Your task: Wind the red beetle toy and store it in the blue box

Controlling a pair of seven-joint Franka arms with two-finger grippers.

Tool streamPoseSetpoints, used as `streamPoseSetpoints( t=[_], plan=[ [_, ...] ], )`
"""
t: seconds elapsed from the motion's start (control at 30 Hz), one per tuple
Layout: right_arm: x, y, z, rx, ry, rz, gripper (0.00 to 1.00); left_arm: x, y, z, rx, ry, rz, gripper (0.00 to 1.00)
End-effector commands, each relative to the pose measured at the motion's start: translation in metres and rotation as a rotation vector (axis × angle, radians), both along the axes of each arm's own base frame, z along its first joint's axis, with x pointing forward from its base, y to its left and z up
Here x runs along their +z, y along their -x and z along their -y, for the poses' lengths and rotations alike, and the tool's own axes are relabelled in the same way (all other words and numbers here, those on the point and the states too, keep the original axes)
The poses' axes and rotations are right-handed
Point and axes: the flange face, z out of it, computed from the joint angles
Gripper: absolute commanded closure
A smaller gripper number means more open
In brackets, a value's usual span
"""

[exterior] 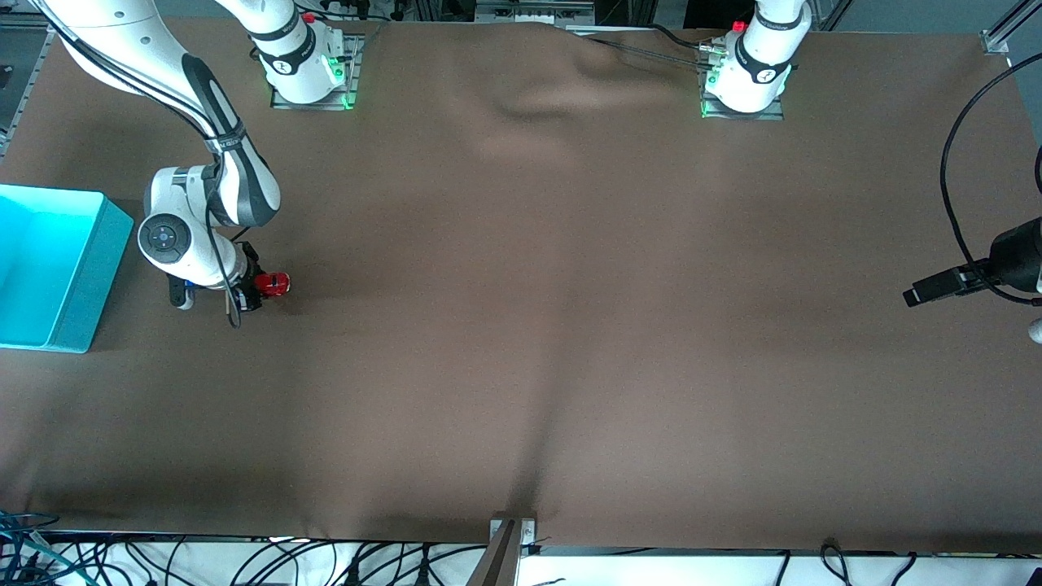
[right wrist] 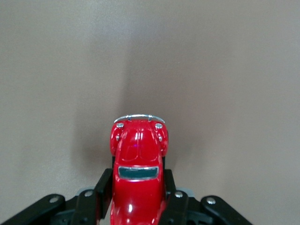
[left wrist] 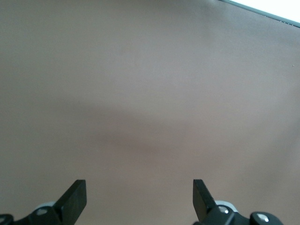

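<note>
Red beetle toy [exterior: 273, 283] sits low at the right arm's end of the brown counter [exterior: 570, 285] in the front view, held by the right gripper [exterior: 259, 286] just beside the blue box [exterior: 77, 281]. The box stands at the counter's edge, its cyan inside showing. The left arm waits at its own end of the counter.

The left wrist view shows the left gripper [left wrist: 139, 197] with fingers [left wrist: 75, 197] wide apart over bare counter.

The right wrist view shows both black fingers [right wrist: 104, 190] pressed on the sides of the toy, chrome bumper pointing away.
</note>
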Motion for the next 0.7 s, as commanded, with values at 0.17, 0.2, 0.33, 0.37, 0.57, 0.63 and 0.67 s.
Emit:
streamPoseSetpoints(
  t=[0.17, 0.2, 0.33, 0.37, 0.57, 0.63, 0.67],
  plan=[
    [0.011, -0.003, -0.001, -0.008, 0.008, 0.016, 1.00, 0.010, 0.004, -0.001, -0.017, 0.012, 0.003, 0.00],
    [0.013, -0.003, -0.001, -0.008, 0.009, 0.014, 1.00, 0.010, 0.004, -0.001, -0.017, 0.012, 0.003, 0.00],
    [0.020, -0.004, -0.001, 0.008, 0.010, 0.020, 1.00, 0.010, 0.004, -0.001, -0.017, 0.012, 0.004, 0.00],
    [0.022, -0.005, -0.001, 0.010, 0.010, 0.023, 1.00, 0.010, 0.004, -0.001, -0.017, 0.012, 0.004, 0.00],
    [0.031, -0.007, 0.000, 0.063, 0.005, 0.022, 1.00, 0.010, 0.004, -0.001, -0.017, 0.011, 0.004, 0.00],
    [0.035, -0.010, 0.001, 0.067, 0.007, 0.017, 1.00, 0.010, 0.004, -0.001, -0.017, 0.011, 0.004, 0.00],
    [0.039, -0.012, 0.001, 0.075, 0.008, 0.017, 1.00, 0.010, 0.004, -0.001, -0.017, 0.011, 0.003, 0.00]
  ],
)
